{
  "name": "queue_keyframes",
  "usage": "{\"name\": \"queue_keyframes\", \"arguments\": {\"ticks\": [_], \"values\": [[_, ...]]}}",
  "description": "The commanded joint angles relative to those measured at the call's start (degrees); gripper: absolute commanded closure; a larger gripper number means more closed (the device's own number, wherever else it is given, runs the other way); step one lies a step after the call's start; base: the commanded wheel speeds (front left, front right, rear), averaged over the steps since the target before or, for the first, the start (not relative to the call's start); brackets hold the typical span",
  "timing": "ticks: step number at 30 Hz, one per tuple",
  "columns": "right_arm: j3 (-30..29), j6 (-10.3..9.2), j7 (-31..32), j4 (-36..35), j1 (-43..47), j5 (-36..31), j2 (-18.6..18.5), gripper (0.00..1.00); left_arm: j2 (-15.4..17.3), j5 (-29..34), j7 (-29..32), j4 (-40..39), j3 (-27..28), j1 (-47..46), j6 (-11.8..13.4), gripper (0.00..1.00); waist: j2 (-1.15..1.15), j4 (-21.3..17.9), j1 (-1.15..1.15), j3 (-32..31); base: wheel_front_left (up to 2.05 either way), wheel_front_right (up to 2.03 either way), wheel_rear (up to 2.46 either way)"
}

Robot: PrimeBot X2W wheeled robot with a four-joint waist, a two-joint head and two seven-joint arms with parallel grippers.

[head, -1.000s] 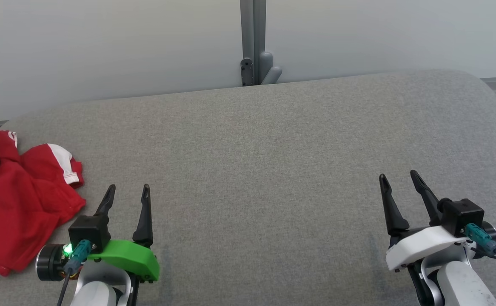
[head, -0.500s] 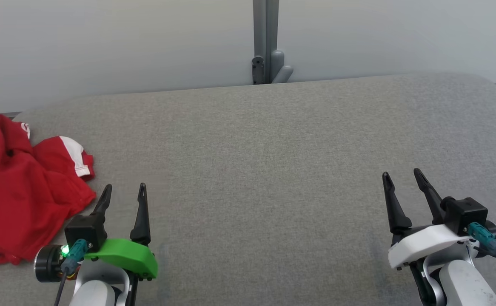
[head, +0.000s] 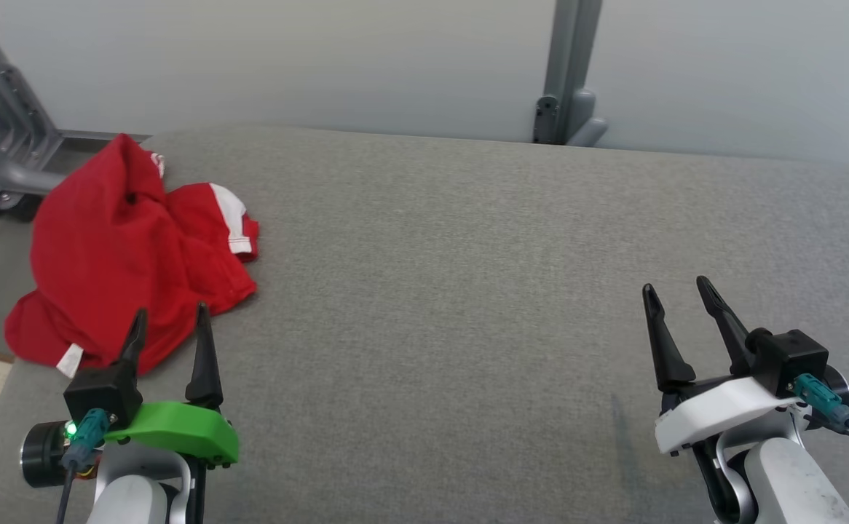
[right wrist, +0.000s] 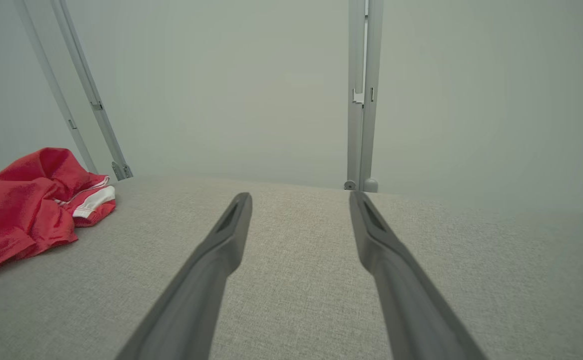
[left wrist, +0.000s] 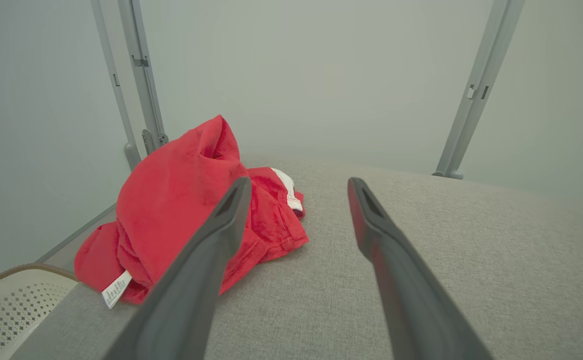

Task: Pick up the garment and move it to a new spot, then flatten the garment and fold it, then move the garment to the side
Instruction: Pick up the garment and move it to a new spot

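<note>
The head camera has turned left, so the red garment [head: 126, 247] now shows whole at upper left, just ahead of the left gripper [head: 170, 311]. This and the right gripper [head: 674, 285] are spread, empty; pickup seems next.

Part of the garment [left wrist: 171, 200] is hidden behind a finger [left wrist: 196, 280] of the left hand [left wrist: 297, 184]; the print on its white label [left wrist: 115, 289] is too small to be read. A perforated basket [left wrist: 6, 310] is cut off at the frame's lower left.
</note>
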Motion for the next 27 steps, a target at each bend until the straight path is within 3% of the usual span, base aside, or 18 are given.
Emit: {"name": "queue_keyframes", "arguments": {"ticks": [1, 11, 27], "values": [[0.2, 0.0, 0.1, -0.3, -0.2, -0.3, 0.0, 0.0, 0.5, -0.4, -0.3, -0.2, 0.4, 0.4, 0.5, 0.0, 0.0, 5.2, 0.0, 0.2, 0.0, 0.0, 0.0], [0.8, 0.0, 0.3, -0.6, -0.6, -0.6, 0.2, 0.0, 1.1, -1.3, -0.7, -1.6, 1.2, 1.5, 1.3, 0.0, 0.0, 10.7, 0.0, 0.4, 0.0, 0.0, 0.0], [0.6, 0.0, 0.1, -0.1, -0.2, -0.8, 0.1, 0.0, 1.5, -1.9, 0.2, -3.0, 0.5, 1.2, 2.0, 0.0, 0.0, 11.1, 0.0, 0.5, 0.0, 0.0, 0.0]]}}
